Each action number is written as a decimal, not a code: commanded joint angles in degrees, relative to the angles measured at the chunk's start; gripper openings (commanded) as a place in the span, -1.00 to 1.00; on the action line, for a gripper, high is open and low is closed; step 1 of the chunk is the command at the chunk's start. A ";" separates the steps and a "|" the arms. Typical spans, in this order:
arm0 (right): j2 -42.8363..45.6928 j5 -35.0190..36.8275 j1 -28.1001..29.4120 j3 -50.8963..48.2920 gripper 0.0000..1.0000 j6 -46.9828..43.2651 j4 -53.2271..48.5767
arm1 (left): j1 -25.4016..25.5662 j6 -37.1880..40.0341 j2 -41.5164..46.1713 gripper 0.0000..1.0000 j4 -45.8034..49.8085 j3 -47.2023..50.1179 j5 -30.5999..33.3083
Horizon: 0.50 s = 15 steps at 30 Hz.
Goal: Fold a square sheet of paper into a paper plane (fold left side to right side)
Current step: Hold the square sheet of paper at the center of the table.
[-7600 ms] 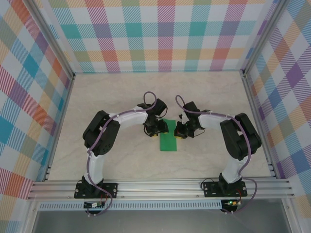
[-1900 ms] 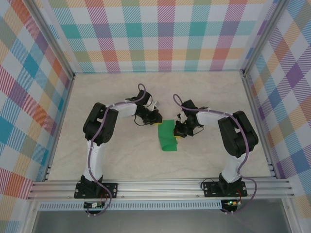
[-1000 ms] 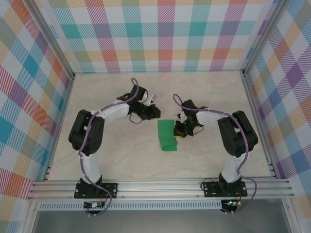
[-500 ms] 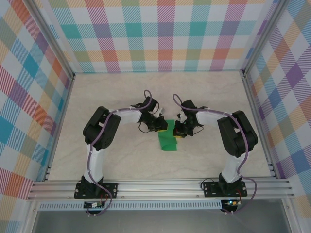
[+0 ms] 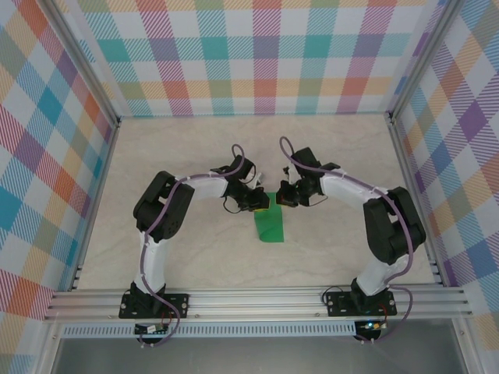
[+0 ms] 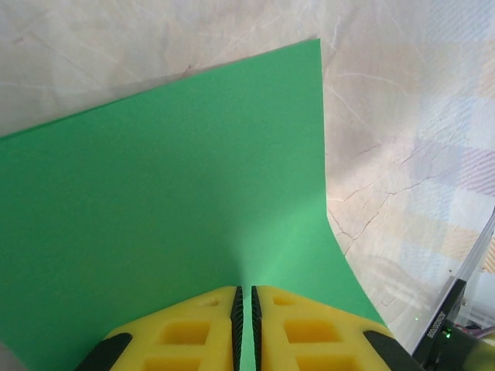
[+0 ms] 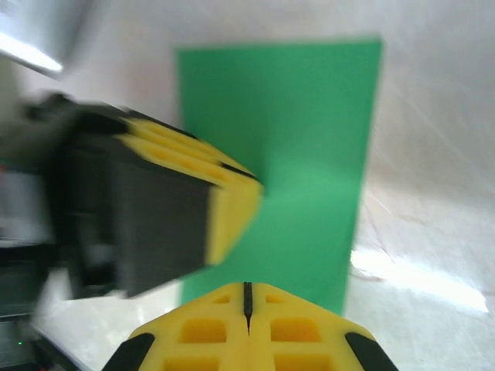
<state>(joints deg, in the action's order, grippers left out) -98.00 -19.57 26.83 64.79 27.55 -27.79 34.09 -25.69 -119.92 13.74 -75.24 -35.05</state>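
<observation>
1. The square sheet of paper (image 5: 270,226) lies mid-desk as a narrow green strip, its long axis running away from the arm bases; it looks doubled over, so I judge the folding partway done, with no dart shape yet.
2. The left gripper (image 6: 244,292) is narrowed to a slit with green showing between its pads; the paper bows up into it, so it is pinching the strip at its far end, probably to carry that side over to the right as the task asks.
3. The right gripper (image 7: 247,287) is fully closed and holds nothing; it sits over the same far end, just beside the left one, likely as a blunt hold-down or creaser; whether it touches the paper I cannot tell.
4. Edges: in the left wrist view one edge runs straight along the desk (image 6: 155,46); the adjoining edge curves up toward the pinch; in the top view the near end lies free, its left corner curled up.
5. Room: bare desk surrounds the strip; the plaid walls (image 5: 265,62) and front rail (image 5: 257,300) are well apart from it; the tight spot is between the two grippers; a rightward sweep would cross the right one's place, so a clash or a tear is the risk.
</observation>
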 commanded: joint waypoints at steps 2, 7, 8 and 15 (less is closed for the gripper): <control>-3.68 -3.09 -0.46 3.05 -1.00 -0.42 2.11 | 1.51 1.13 -1.63 -0.70 1.59 1.28 2.53; -9.47 -3.31 -0.51 6.70 -1.00 0.96 4.20 | 1.69 1.30 -1.44 -0.70 1.71 1.08 2.45; -10.18 -3.08 -0.54 7.29 -1.00 1.08 4.23 | 1.69 1.31 -1.39 -0.70 1.67 1.04 2.40; -13.86 -2.59 -1.02 8.26 -1.00 1.54 4.69 | 1.93 1.33 -1.00 -0.70 1.71 0.94 2.42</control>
<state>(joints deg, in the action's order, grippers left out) -110.45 -21.69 25.80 71.44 28.27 -23.75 34.22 -25.67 -119.92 13.61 -75.24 -35.00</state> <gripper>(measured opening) 0.044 0.149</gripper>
